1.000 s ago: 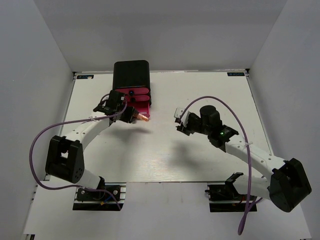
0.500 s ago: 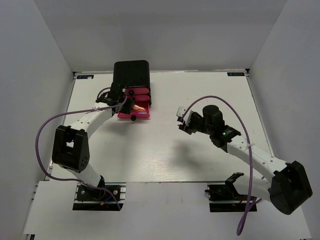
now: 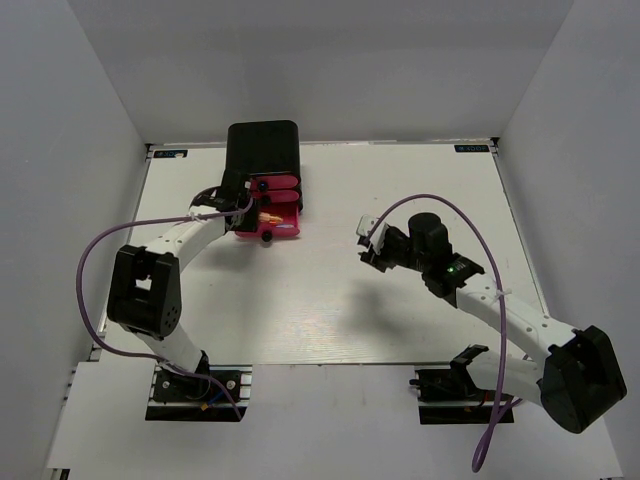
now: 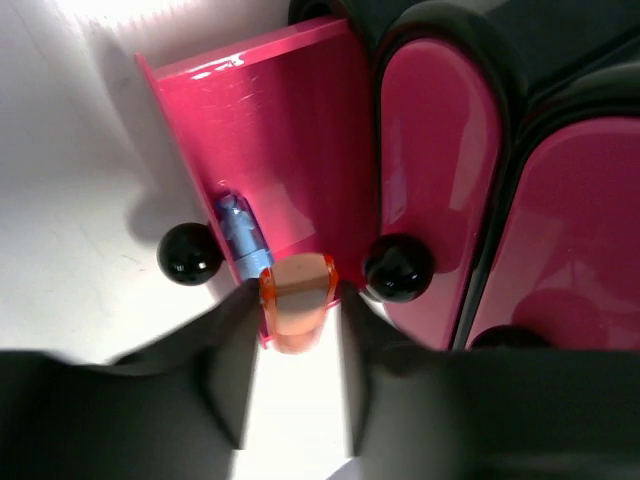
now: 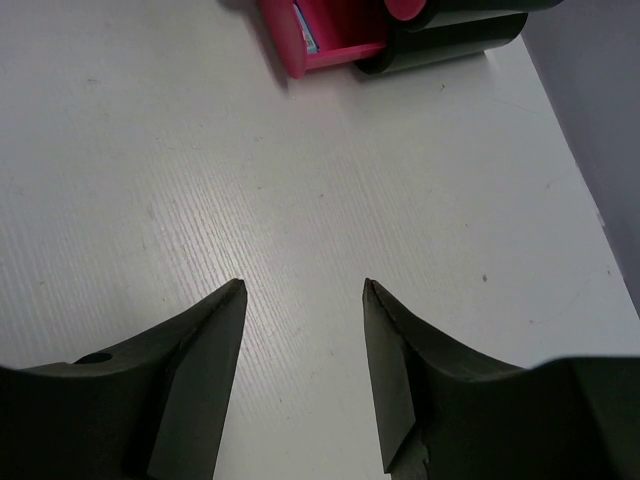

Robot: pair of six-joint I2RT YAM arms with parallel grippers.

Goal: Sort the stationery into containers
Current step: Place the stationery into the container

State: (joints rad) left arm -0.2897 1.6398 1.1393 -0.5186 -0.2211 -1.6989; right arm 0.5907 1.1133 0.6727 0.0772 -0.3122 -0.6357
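Note:
A black box [image 3: 262, 148] at the back, just left of centre, holds pink drawers. One drawer [image 3: 285, 230] is pulled out; in the left wrist view [image 4: 270, 130] a blue pen [image 4: 238, 225] lies inside it. My left gripper [image 3: 255, 212] is opening around an orange pen [image 4: 297, 300] over the open drawer's front edge, between two black knobs [image 4: 188, 253]. The orange pen also shows in the top view [image 3: 271, 214]. My right gripper [image 3: 366, 240] hovers open and empty over the bare table, right of the drawers [image 5: 330, 30].
Two closed pink drawers [image 4: 440, 150] sit beside the open one. White walls enclose the table on the left, right and back. Purple cables loop from both arms. The white block and other pens are not in view.
My left gripper has carried the orange pen back from the drawer's front right to over the open drawer. The right arm has shifted slightly to the right.

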